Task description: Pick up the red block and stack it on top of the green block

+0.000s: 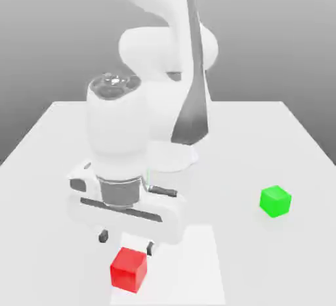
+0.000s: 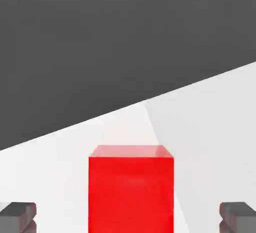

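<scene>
The red block (image 1: 128, 269) lies on the white table near its front edge. My gripper (image 1: 126, 241) hangs just above and slightly behind it, open, with nothing between its dark fingertips (image 1: 103, 236). In the hand view the red block (image 2: 131, 189) sits centred between the two fingertips (image 2: 19, 217), which stand well apart on either side without touching it. The green block (image 1: 275, 201) rests on the table toward the exterior view's right, far from the gripper.
The white table (image 1: 262, 140) spreads around both blocks. The robot's base and arm (image 1: 177, 68) rise behind the gripper at the table's middle. A paler rectangular patch (image 1: 203, 265) marks the table surface beside the red block.
</scene>
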